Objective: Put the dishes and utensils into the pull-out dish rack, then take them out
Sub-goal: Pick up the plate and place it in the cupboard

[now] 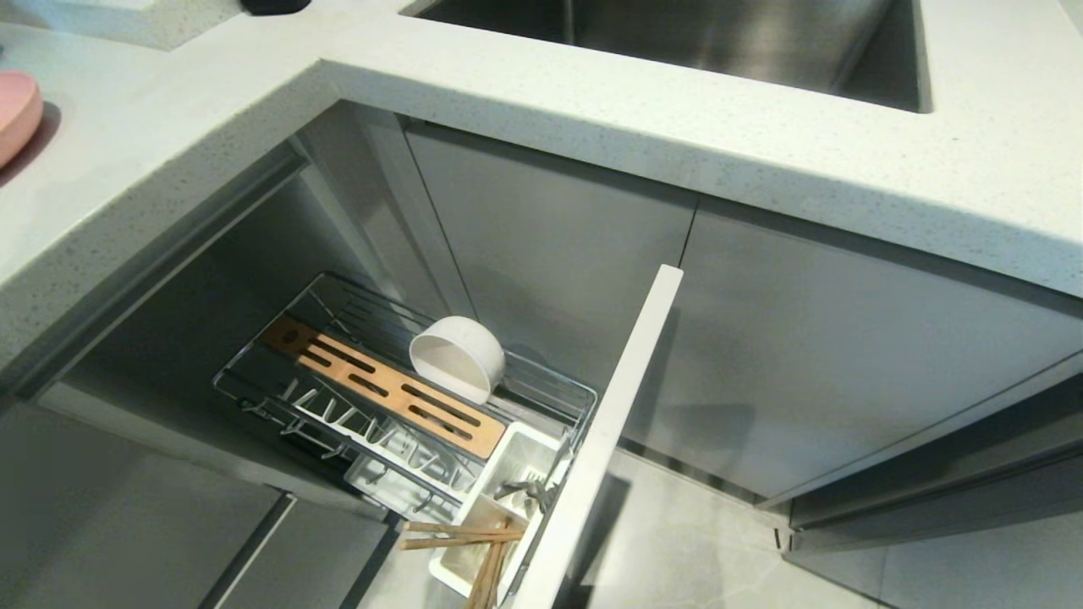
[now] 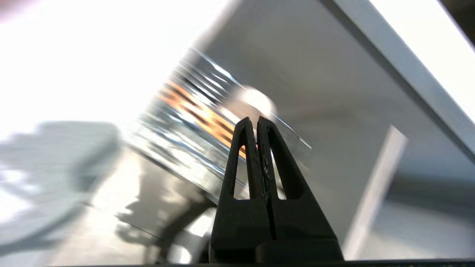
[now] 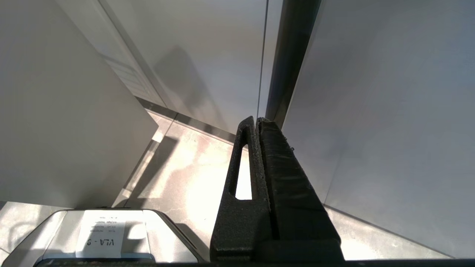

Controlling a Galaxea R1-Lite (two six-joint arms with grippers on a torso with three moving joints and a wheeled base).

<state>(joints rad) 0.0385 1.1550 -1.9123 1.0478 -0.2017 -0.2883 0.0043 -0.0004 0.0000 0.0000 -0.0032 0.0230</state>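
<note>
Left gripper (image 2: 256, 120), two black ribbed fingers pressed together on nothing, points toward the pull-out dish rack (image 1: 541, 379) of chrome wire. One round white bowl (image 1: 457, 357) leans on its side beside the slotted wooden strip (image 1: 385, 385); several wooden chopsticks (image 1: 474, 541) poke from the white plastic caddy (image 1: 533, 448). Right gripper (image 3: 256, 120), closed and empty, hangs beside smooth grey cabinet doors.

Daylight floods the speckled white stone countertop (image 1: 761, 144), leaving the open grey cabinet recess (image 1: 211, 288) beneath it dim. The left wrist view is streaked with motion blur, smearing the chrome wire pull-out rack (image 2: 193, 122), with blown-out glare above. Glare whitens the pale tiled floor (image 3: 200, 174).
</note>
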